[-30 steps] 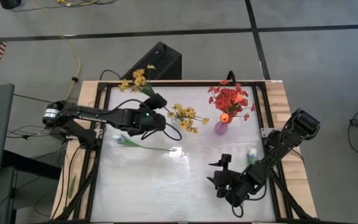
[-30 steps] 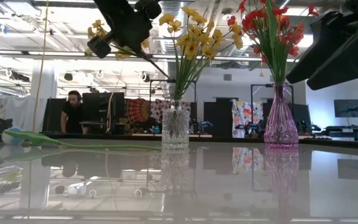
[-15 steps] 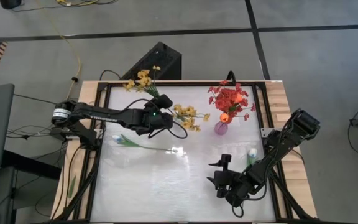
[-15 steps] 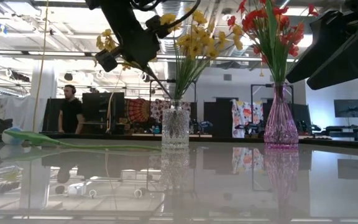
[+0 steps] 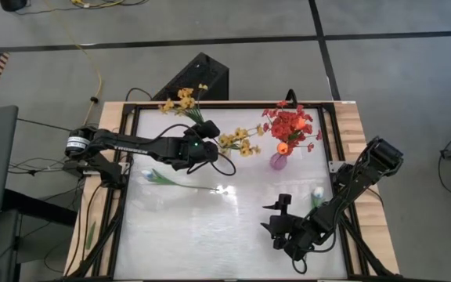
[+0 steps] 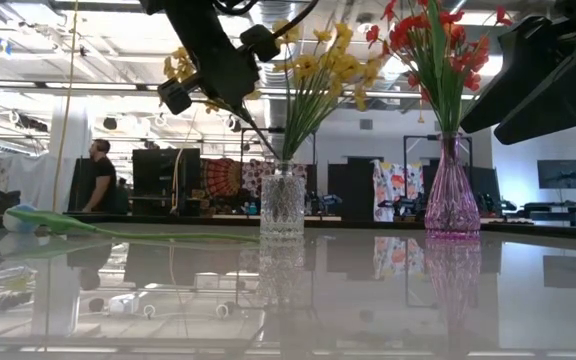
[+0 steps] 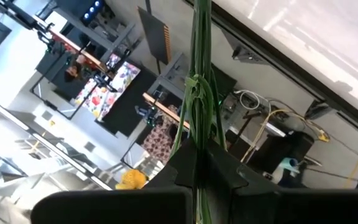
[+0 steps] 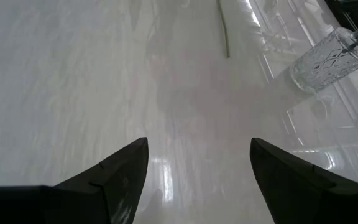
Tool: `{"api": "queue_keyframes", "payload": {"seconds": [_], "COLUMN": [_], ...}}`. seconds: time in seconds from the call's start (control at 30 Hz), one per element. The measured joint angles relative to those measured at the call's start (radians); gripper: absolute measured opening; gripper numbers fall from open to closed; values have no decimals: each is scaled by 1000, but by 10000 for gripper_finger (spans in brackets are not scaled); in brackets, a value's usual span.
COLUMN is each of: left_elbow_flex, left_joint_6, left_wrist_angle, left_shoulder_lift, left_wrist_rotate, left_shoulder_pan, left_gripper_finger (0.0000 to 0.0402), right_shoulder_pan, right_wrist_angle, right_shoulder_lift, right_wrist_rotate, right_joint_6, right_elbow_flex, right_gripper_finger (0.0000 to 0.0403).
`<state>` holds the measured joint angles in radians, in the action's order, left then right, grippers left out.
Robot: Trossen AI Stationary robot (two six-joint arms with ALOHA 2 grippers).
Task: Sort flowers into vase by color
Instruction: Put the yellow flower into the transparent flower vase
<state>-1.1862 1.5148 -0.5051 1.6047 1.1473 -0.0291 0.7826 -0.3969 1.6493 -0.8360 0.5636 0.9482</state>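
My left gripper [image 5: 198, 149] is raised above the table's far left part, shut on a yellow blossom spray [image 5: 180, 99]. The spray's stem slants down toward the clear glass vase [image 6: 282, 203], which holds more yellow sprays [image 6: 330, 65]. I cannot tell whether the stem's end is inside the vase. The purple vase [image 6: 451, 197] holds red sprays [image 5: 288, 124] and an orange tulip [image 5: 283, 147]. One white tulip [image 5: 149, 176] lies flat at the left, another [image 5: 318, 192] near my right arm. My right gripper [image 5: 276, 223] is open, low over the near right of the table. My left gripper [image 7: 197, 163] pinches the yellow spray's bundled green stem [image 7: 197, 134] between its two fingers [image 7: 182, 169], well below the blossoms. The fingers lie across the stem. The spray is lifted clear of the table and tilted, its blossoms [image 6: 180, 66] up toward the left, its lower stem [image 6: 258, 135] slanting toward the clear vase.
The glossy white tabletop [image 5: 210, 235] is bare across its near half. Both vases stand near the far edge, about a hand's width apart. A black frame [image 5: 124, 196] rims the table. A person [image 6: 96, 178] stands in the room beyond.
My left gripper has moved toward the table's right, closer to the clear vase, carrying the yellow spray with it. The spray's blossoms have shifted right and its stem stands steeper. The yellow sprays in the vase have been nudged toward the right and far side.
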Motion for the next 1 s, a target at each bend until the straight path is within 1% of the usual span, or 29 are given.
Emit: {"api": "queue_keyframes", "payload": {"seconds": [0.37, 0.53, 0.77, 0.87, 1.0], "left_elbow_flex": [0, 0, 0, 0, 0], "left_joint_6": [79, 126, 139, 139, 126], "left_wrist_angle": [9, 56, 62, 63, 63], "left_shoulder_lift": [0, 1, 1, 1, 1], "left_wrist_rotate": [-45, -72, -84, -99, -113], "left_shoulder_pan": [0, 5, 13, 23, 32], "left_gripper_finger": [0, 0, 0, 9, 32], "right_shoulder_pan": [0, -2, -16, -20, -20], "right_wrist_angle": [0, 0, 1, 1, 1], "right_shoulder_lift": [0, 0, 0, 0, 0], "right_wrist_rotate": [0, 0, 0, 0, 0], "right_joint_6": [0, -1, -12, -13, -19], "right_elbow_flex": [0, 0, 0, 0, 0], "right_gripper_finger": [306, 306, 306, 306, 306]}}
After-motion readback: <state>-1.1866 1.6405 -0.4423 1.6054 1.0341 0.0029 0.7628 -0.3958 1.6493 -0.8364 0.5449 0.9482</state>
